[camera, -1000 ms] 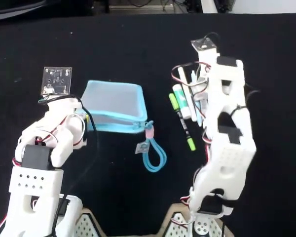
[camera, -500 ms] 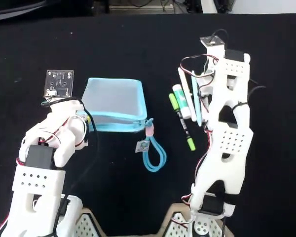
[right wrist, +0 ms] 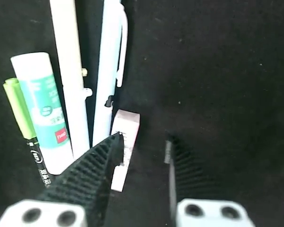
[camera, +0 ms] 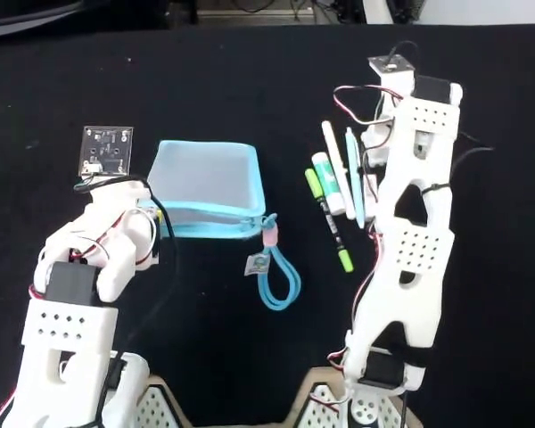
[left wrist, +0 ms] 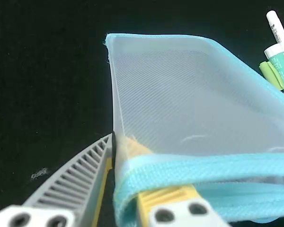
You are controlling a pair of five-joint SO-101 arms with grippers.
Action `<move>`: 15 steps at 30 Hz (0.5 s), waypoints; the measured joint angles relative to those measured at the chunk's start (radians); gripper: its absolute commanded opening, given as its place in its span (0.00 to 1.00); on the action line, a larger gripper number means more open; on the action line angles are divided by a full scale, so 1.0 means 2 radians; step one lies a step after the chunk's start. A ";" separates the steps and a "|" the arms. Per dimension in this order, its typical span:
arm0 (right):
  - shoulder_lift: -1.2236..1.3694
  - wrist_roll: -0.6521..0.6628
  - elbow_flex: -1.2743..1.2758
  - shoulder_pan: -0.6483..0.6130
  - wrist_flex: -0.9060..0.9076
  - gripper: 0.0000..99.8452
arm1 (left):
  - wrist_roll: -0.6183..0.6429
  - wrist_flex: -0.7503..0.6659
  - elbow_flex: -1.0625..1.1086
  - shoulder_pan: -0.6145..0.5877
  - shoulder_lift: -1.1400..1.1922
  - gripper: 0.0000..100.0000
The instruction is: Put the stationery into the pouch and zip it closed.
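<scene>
High view: pouch [camera: 205, 183] sits mid-table, stationery [camera: 337, 192] beside it, close under my right arm. Left wrist: left gripper [left wrist: 119, 142] clamped on the pouch's corner. Right wrist: right gripper [right wrist: 144, 142] part open, eraser [right wrist: 125, 135] by one finger, pens [right wrist: 68, 71] running lengthwise straight ahead.

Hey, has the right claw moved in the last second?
Yes. The right claw slid farther out from its base and away from the pouch, uncovering the pens it had overlapped.

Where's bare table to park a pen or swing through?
Free: the far strip of table beyond the pouch, and the near patch between the strap loop and the right arm. Crowded: pens, glue stick and marker packed beside the right gripper.
</scene>
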 measured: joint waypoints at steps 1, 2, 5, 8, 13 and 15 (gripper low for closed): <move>0.000 -0.001 0.000 -0.001 0.000 0.18 | 0.000 0.000 0.000 0.000 0.000 0.03; 0.000 -0.001 0.000 -0.002 0.000 0.18 | 0.000 0.000 0.000 0.000 0.000 0.03; 0.000 -0.001 0.000 -0.003 0.000 0.18 | 0.000 0.000 0.000 0.000 0.000 0.03; 0.000 -0.001 0.020 -0.005 0.000 0.18 | 0.000 0.000 0.000 0.000 0.000 0.03; 0.000 -0.001 0.044 -0.025 0.000 0.18 | 0.000 0.000 0.000 0.000 0.000 0.03; 0.000 -0.001 0.047 -0.028 0.000 0.18 | 0.000 0.000 0.000 0.000 0.000 0.03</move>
